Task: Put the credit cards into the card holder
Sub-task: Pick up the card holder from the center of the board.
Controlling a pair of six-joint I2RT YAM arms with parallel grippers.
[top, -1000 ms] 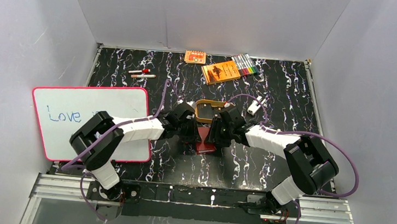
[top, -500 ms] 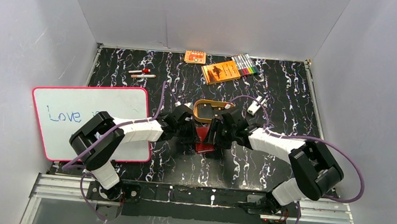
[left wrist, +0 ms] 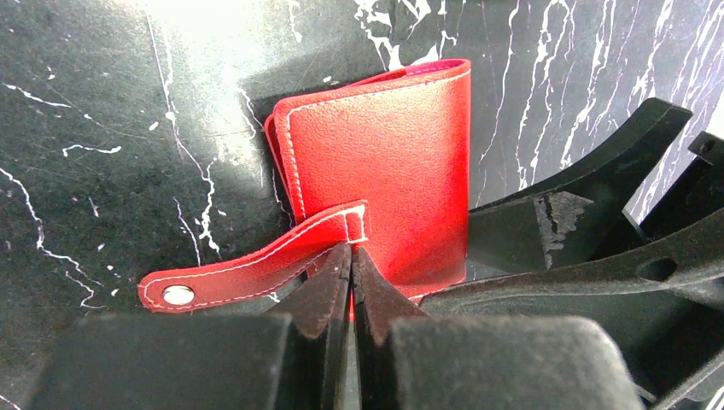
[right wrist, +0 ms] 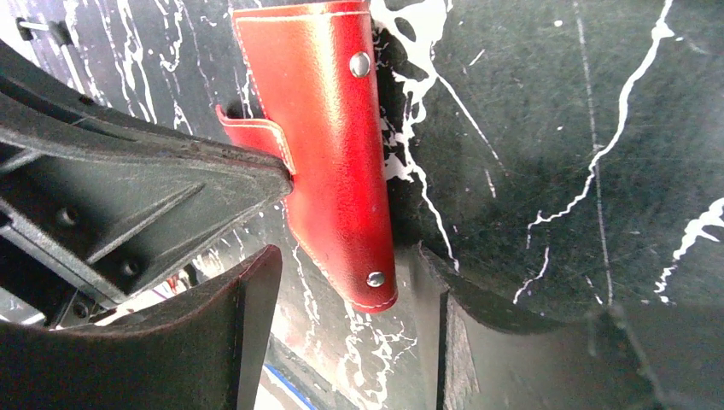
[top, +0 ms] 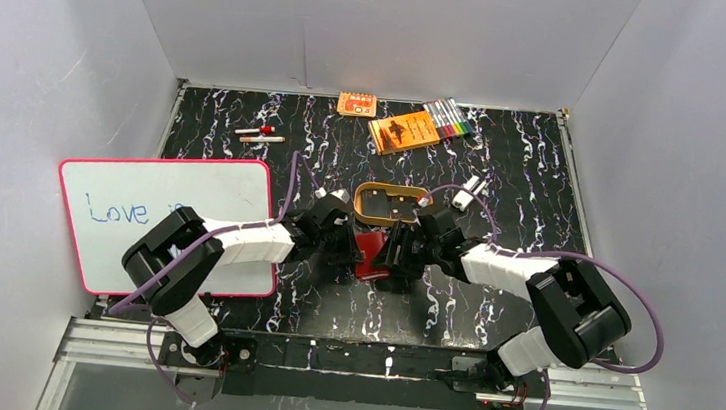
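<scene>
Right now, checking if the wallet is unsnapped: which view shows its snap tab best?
Left wrist: the snap tab lies loose, stud showing, by the shut left gripper. Right wrist shows only the tab's root on the card holder; top view, just a red patch.

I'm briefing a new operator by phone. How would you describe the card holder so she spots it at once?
On the black marbled table, find the tan oval tray at the middle. Just on its near side is the card holder: a small folded red wallet with white stitching and a snap tab. Nothing else close by is red.
</scene>
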